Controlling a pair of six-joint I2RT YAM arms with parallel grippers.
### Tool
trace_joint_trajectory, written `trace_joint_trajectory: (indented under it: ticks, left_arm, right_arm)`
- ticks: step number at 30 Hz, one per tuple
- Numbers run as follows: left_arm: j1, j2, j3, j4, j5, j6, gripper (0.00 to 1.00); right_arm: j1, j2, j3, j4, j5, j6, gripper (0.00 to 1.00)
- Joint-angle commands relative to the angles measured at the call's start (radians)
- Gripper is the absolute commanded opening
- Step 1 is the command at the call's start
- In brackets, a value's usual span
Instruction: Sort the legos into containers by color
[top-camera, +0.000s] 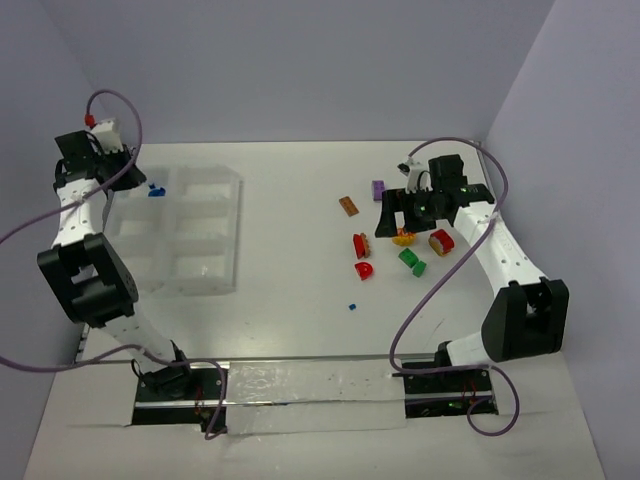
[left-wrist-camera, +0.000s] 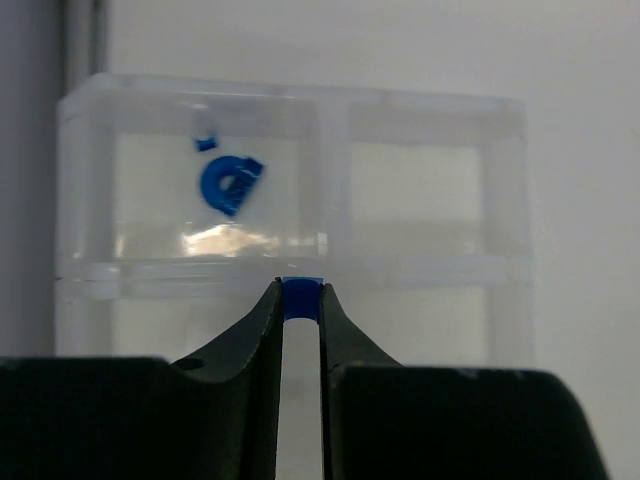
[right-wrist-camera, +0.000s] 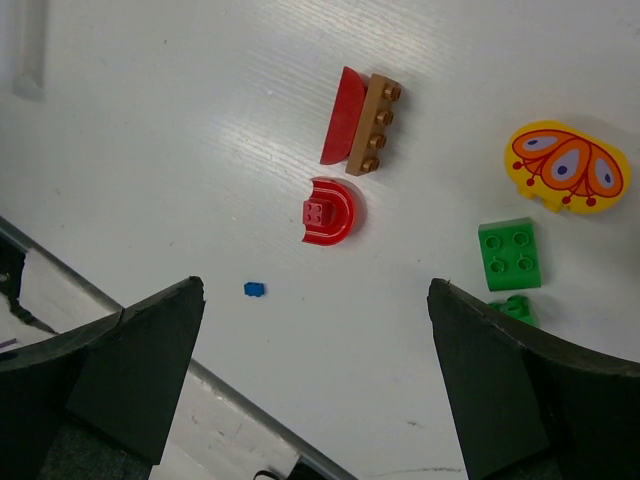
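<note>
One tiny blue lego (left-wrist-camera: 301, 290): pinched in the closed tips of the left gripper (left-wrist-camera: 300, 300), facing the tray (left-wrist-camera: 420, 105).
Doing it well: carry it over the compartment holding the blue rounded piece (left-wrist-camera: 230, 182) — release low, inside its rim.
Right gripper (right-wrist-camera: 315, 300): jaws wide, empty, above loose legos (right-wrist-camera: 328, 212).
Surface: white table (top-camera: 290, 200) — looks smooth, pieces may skid.
Room: plain pale walls (top-camera: 300, 70).
</note>
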Motion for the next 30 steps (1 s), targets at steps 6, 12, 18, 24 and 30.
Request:
trace_joint_trajectory:
  ticks: [6,12,18,24,30]
  left_arm:
    - [0.007,0.283,0.302,-0.003,-0.275,-0.081,0.0]
    - [-0.001,0.358,0.332,0.011,-0.311,-0.008,0.0]
    - [-0.009,0.404,0.358,0.011,-0.251,0.027,0.0]
    - [-0.023,0.419,0.354,0.006,-0.216,0.069,0.19]
    - [-0.035,0.407,0.355,0.009,-0.201,0.088,0.53]
  right_arm:
    - [0.01,0.029,0.005,0.04,0.038,0.002,1.0]
    - [0.009,0.04,0.008,0.033,0.036,-0.002,1.0]
    - [0.009,0.056,0.018,0.026,0.033,-0.002,1.0]
    - [0.01,0.057,0.012,0.023,0.028,-0.004,1.0]
    - [0.013,0.055,0.011,0.02,0.033,-0.006,1.0]
